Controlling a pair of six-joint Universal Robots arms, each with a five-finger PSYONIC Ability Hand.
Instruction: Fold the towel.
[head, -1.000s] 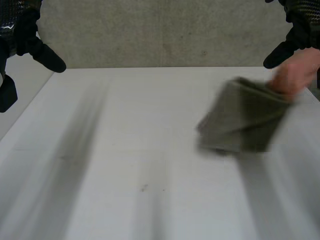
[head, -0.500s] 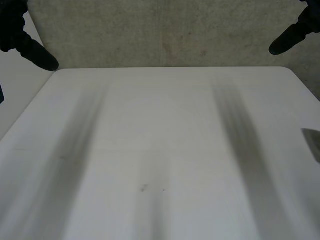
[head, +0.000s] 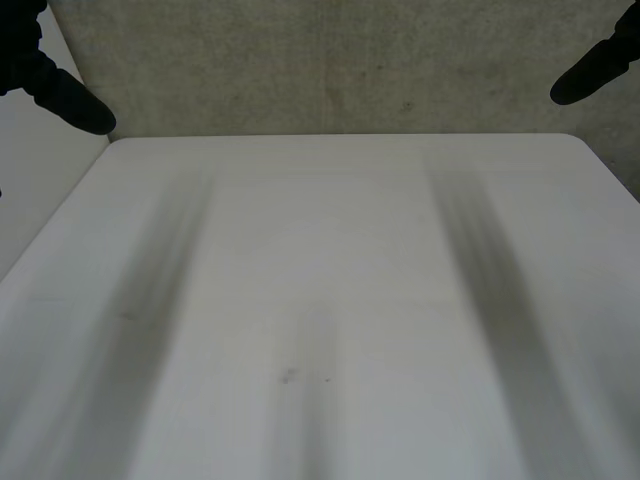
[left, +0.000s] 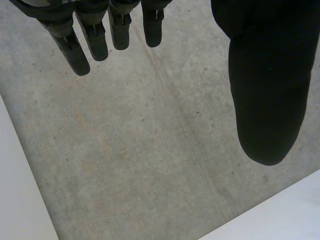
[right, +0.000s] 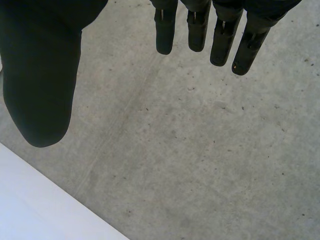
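- left hand (head: 68, 100): raised off the table's (head: 340, 240) far left corner, over the concrete floor (head: 320, 70); fingers (left: 95, 42) straight, thumb spread wide, holding nothing
- right hand (head: 592, 78): raised off the table's far right corner; fingers (right: 220, 42) straight, thumb apart, holding nothing
- towel: position relative to the table cannot be told

the table (head: 330, 220) is showing plain white across the lower frame, with a few small dark specks (head: 288, 376) sitting low at centre. the concrete floor (head: 320, 70) along the top of the frame is showing mottled grey, peppered with darker flecks and crossed by a faint reddish-brown streak. the left hand (head: 62, 98), upper left, and the right hand (head: 590, 75), upper right, are both showing solid black, unpatterned.
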